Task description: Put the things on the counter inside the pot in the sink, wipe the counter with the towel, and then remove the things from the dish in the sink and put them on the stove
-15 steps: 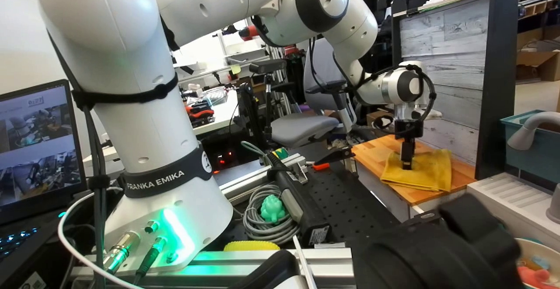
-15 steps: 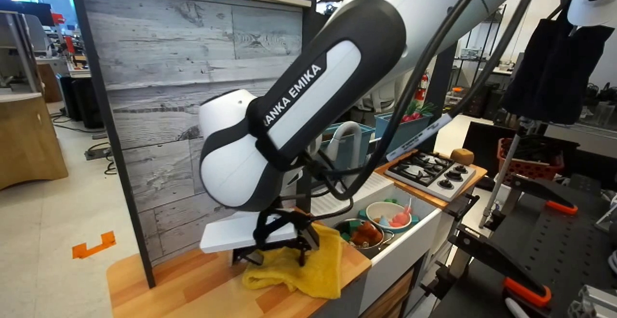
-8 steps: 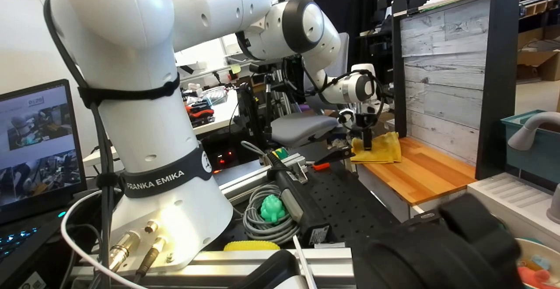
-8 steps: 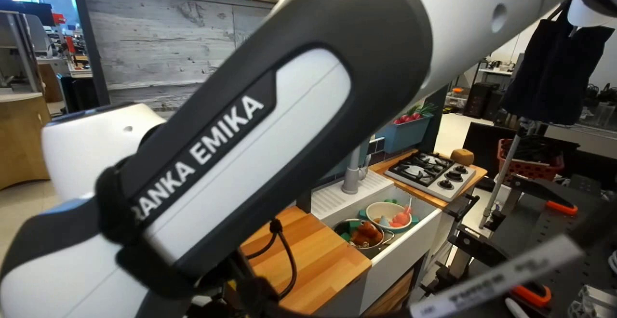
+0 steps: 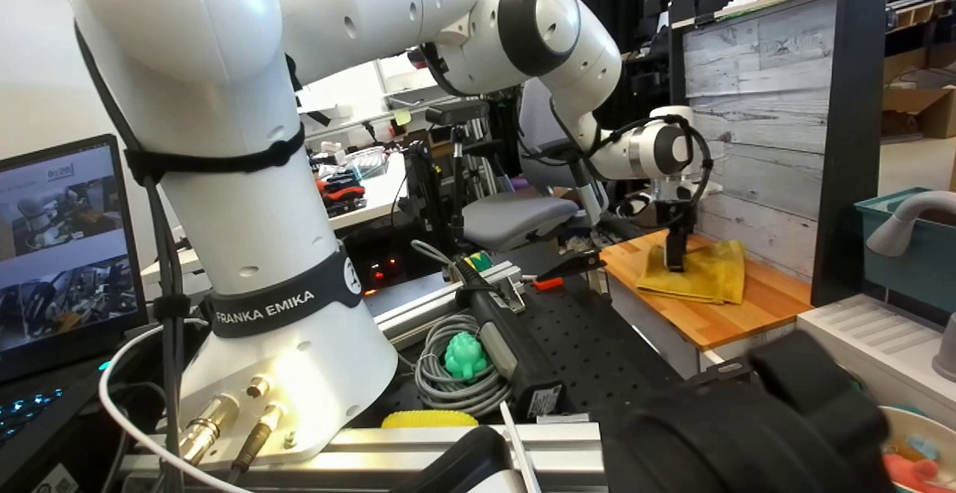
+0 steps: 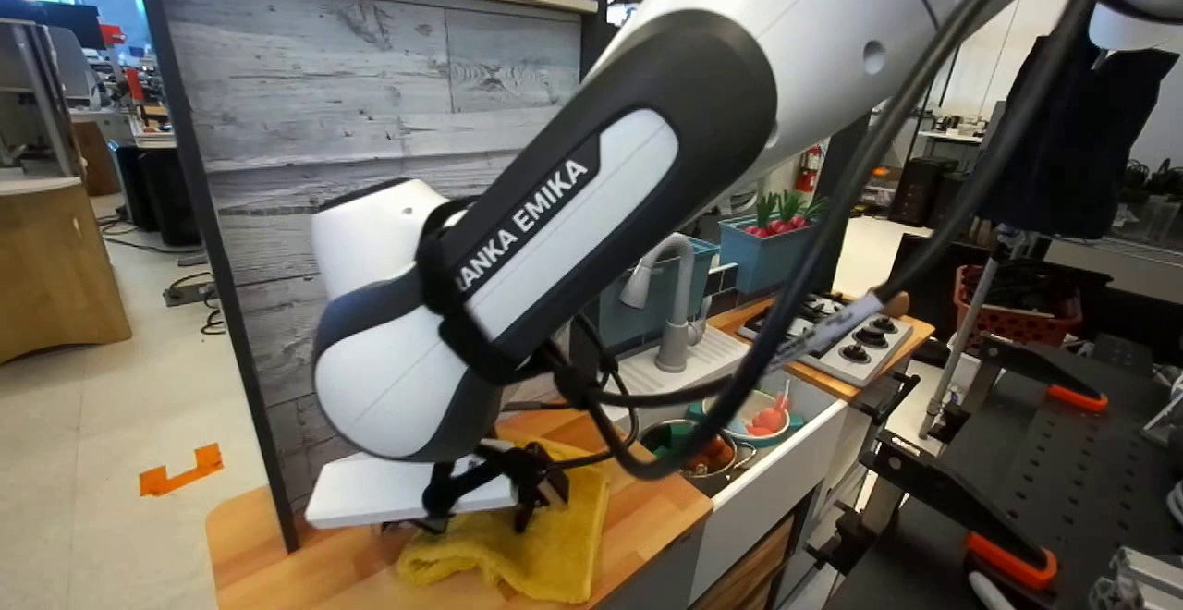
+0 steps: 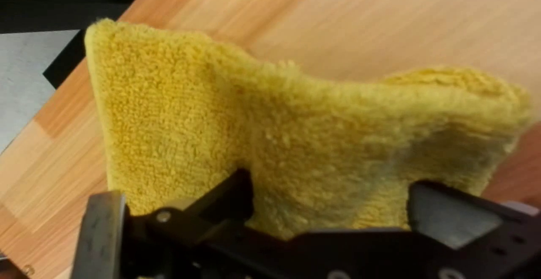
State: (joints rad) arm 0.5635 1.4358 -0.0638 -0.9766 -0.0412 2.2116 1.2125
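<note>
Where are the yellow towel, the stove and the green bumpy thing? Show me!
Yellow towel (image 7: 296, 139), in the wrist view: the middle of its fuzzy top.
Stove (image 6: 869, 337), in an exterior view: on one of its black knobs.
Green bumpy thing (image 5: 464, 356), in an exterior view: the middle of its knobbly side.

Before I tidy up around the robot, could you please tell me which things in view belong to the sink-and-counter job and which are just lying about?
Belong to the job:
gripper
yellow towel
wooden counter
pot in the sink
dish in the sink
pink piece in the dish
stove

Apparently just lying about:
green toy
coiled grey cable
office chair
red basket
</note>
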